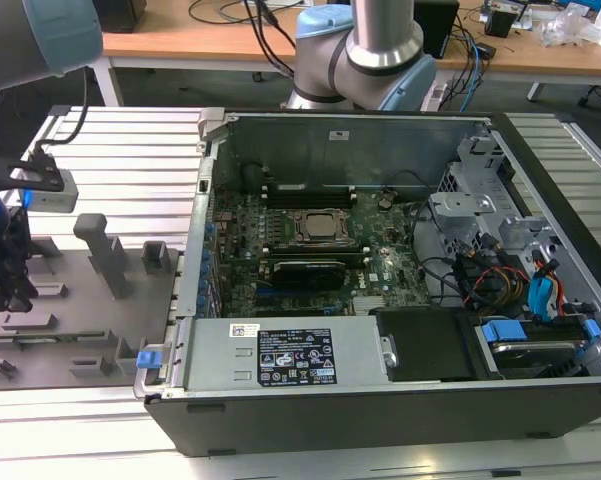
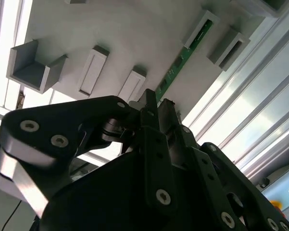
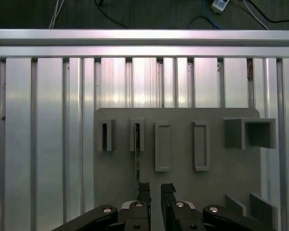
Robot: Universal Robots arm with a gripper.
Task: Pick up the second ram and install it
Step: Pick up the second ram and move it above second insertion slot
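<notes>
My gripper (image 3: 155, 190) hangs low over the grey plate (image 3: 211, 185), its fingers (image 3: 144, 189) a little apart with nothing between them. The ram (image 3: 137, 161) stands on edge with its far end in a holder (image 3: 137, 135), and its near end lies just beside one fingertip. The second wrist view shows its green edge (image 2: 180, 65). In the exterior view the plate (image 1: 80, 325) lies beside the open case (image 1: 330, 370).
</notes>
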